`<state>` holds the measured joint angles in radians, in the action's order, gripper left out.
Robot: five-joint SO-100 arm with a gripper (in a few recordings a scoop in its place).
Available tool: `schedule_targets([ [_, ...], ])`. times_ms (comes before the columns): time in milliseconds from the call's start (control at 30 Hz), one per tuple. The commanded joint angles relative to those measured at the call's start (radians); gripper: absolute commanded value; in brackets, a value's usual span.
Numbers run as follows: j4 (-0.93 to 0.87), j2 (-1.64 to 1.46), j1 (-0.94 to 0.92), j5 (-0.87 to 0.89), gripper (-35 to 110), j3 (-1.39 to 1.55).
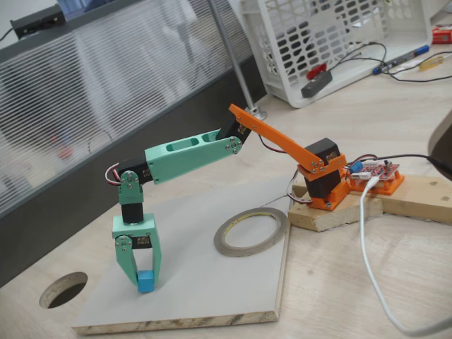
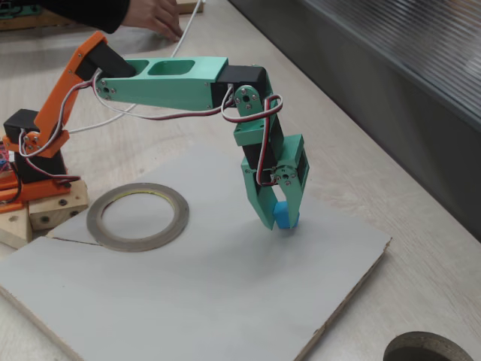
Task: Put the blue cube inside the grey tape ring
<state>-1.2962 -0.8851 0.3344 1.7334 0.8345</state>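
The blue cube point(image 1: 146, 282) point(image 2: 286, 216) rests on the grey board near its left front corner in a fixed view point(image 1: 212, 282). My green gripper point(image 1: 145, 277) point(image 2: 279, 218) points down over it at a slight tilt, with its two fingers closed against the cube's sides at board level. The grey tape ring point(image 1: 247, 251) point(image 2: 139, 242) lies flat on the same board toward the arm's base, a few cube-widths from the gripper, with nothing inside it.
A dark round hole point(image 1: 63, 289) point(image 2: 428, 350) is cut in the table just off the board's corner. The arm's orange base stands on a wooden block point(image 1: 332, 212). A white cable point(image 1: 367, 247) trails beside it. A white basket point(image 1: 332, 35) stands behind. A person's hand point(image 2: 154, 15) rests at the far edge.
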Motion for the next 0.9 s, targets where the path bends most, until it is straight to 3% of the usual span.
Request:
schedule_targets([
  [0,0.000,-0.011,0.015,0.003,0,-0.012],
  [700,-0.011,-0.334,0.017,0.011,0,-0.008],
  [867,0.000,-0.339,-0.052,0.011,0,0.179],
])
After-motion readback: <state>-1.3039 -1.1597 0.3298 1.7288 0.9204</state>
